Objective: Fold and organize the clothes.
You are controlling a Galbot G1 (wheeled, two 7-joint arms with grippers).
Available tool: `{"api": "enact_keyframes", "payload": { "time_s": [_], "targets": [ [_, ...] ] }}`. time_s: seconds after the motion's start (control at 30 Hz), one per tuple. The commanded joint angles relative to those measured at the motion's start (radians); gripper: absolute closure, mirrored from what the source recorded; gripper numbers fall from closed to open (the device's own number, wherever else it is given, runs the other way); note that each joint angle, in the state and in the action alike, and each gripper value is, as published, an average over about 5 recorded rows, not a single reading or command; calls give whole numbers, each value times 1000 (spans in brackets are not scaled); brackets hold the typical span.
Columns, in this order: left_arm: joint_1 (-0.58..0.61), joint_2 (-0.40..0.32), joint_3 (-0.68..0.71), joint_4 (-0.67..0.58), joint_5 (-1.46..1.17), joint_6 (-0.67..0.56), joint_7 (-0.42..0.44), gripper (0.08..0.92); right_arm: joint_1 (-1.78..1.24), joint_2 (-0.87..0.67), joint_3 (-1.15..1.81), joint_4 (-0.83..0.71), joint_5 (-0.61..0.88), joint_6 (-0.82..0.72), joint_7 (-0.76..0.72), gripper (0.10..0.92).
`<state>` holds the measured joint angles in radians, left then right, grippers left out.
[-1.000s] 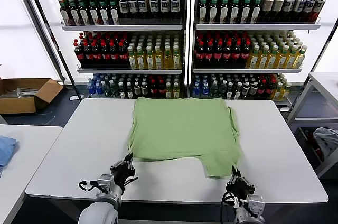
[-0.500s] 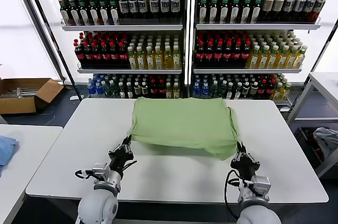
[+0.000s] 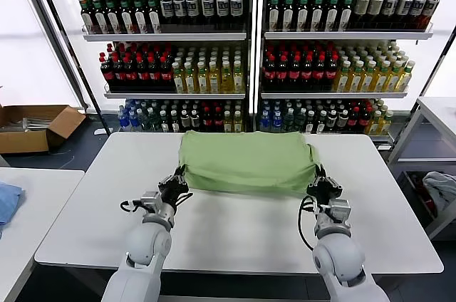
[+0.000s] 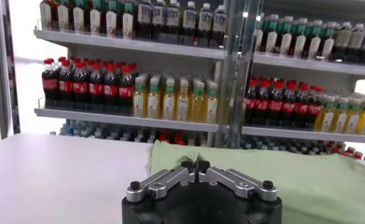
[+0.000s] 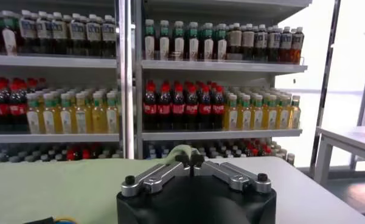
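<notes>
item: green shirt (image 3: 246,163), on your white table (image 3: 235,234), its near hem lifted and doubled back, stretched between your grippers. left gripper (image 3: 178,186): clamped on the hem's corner. right gripper (image 3: 318,185): clamped on the opposite corner. status: first fold under way; hem not yet laid down, further folds outstanding.

No text, brand or number can be read anywhere. The bottles (image 3: 214,67) on the shelves (image 3: 174,36) carry labels, but their print seems too small to make out.
</notes>
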<state>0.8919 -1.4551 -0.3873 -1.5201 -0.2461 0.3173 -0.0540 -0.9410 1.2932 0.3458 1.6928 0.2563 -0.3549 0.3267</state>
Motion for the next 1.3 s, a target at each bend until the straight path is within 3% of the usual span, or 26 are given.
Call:
{"api": "enact_keyframes", "payload": {
  "time_s": [0.03,0.3,0.47,0.63,0.9,1.17,1.3],
  "targets": [
    [-128,1,11,177,-7,-1,-2,916,104,-6,-3,-123,1,1,-11,920],
    [-149,8,19,224,0,1,2,916,167,6,-30,-206,-2,-36,-30,919],
    [-165,-3,20,248,7,19,4,887,173,14,-42,-233,-14,-89,-40,819],
    [-173,-13,16,252,9,26,-5,742,182,36,-37,-259,14,-100,-34,681],
    [-118,-4,12,93,3,92,-60,491,216,111,-14,-222,298,19,133,447],
    [-19,17,23,-46,26,152,-64,266,95,60,3,-39,171,-55,156,232],
    [16,28,29,-43,87,151,-57,189,1,15,0,8,95,-44,154,205]
  ]
}}
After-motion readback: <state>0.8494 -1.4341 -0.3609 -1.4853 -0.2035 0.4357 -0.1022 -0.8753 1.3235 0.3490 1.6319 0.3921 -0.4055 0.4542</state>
